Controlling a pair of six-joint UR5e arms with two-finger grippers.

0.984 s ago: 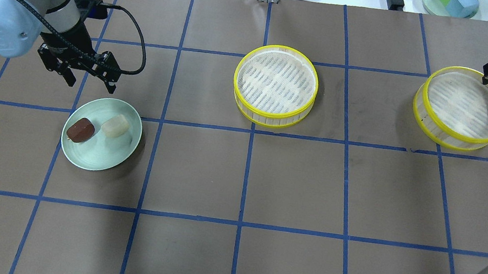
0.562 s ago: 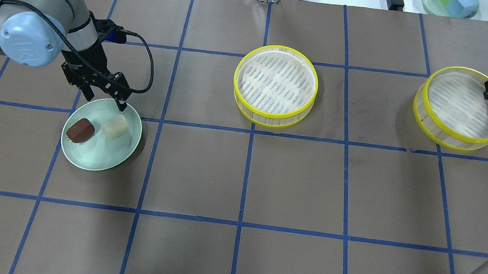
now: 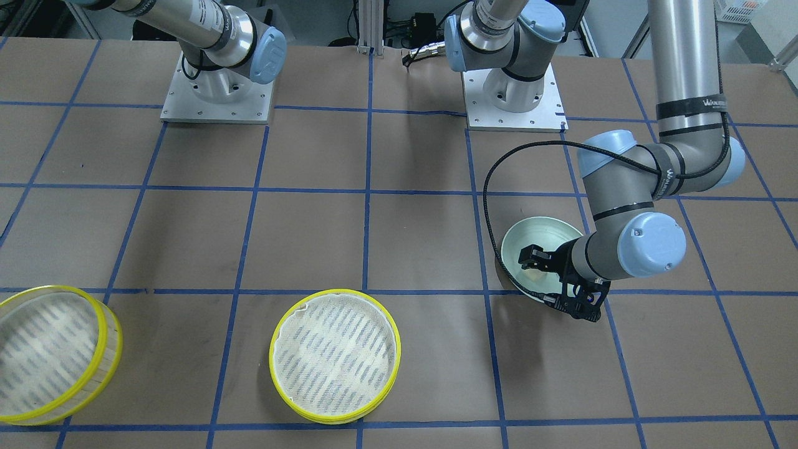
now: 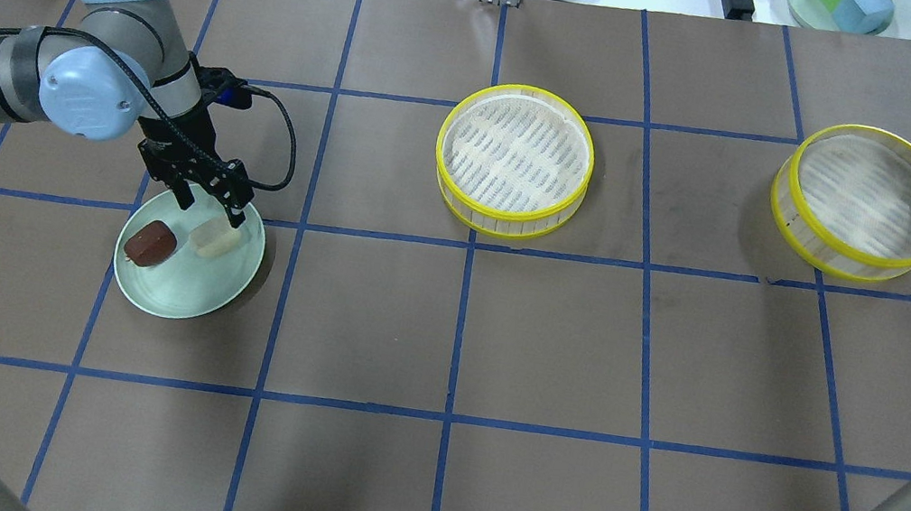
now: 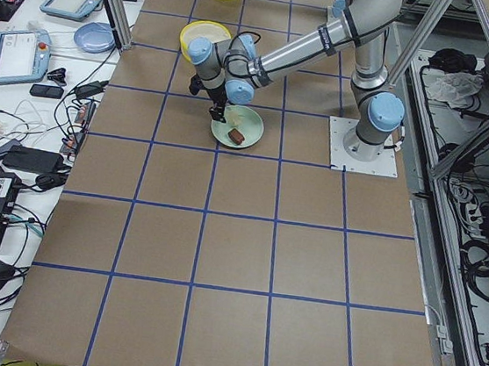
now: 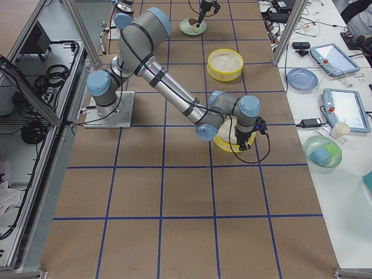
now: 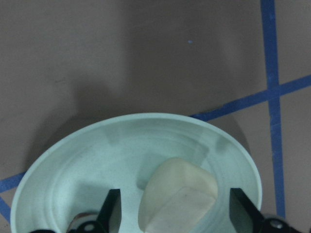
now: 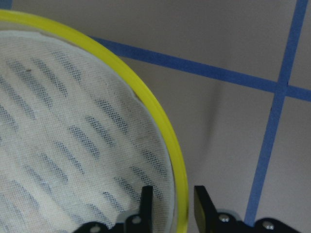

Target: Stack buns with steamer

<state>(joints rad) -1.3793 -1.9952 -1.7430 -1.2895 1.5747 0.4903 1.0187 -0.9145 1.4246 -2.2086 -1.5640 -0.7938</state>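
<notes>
The left gripper [image 4: 210,214] hangs low over the far side of the pale green plate [image 4: 179,299], which sits on the left part of the table [image 4: 551,344]. Its fingers are spread wide, one on each side of the cream bun [image 7: 177,199]. In the left wrist view a strip of plate shows between the bun and each finger, so nothing is gripped. The brown bun [image 4: 150,242] lies on the same plate, just to the left of the cream one and a little nearer the robot. The two are close, though the views do not show whether they touch.

The middle tier [image 4: 515,155] of the steamer stands flat on the table around the centre line, towards the far side and well apart from the plate. The right tier [image 4: 858,196] sits at about the same depth, far out on the right.

The right gripper [image 8: 174,206] is down at the right-hand edge of that tier, with its fingers astride the yellow rim: one inside over the striped mesh, one outside over the brown table cover. They are parted only narrowly (slivers of mesh and of table still show between each finger and the rim), so they are still closing, not yet clenched on it.
</notes>
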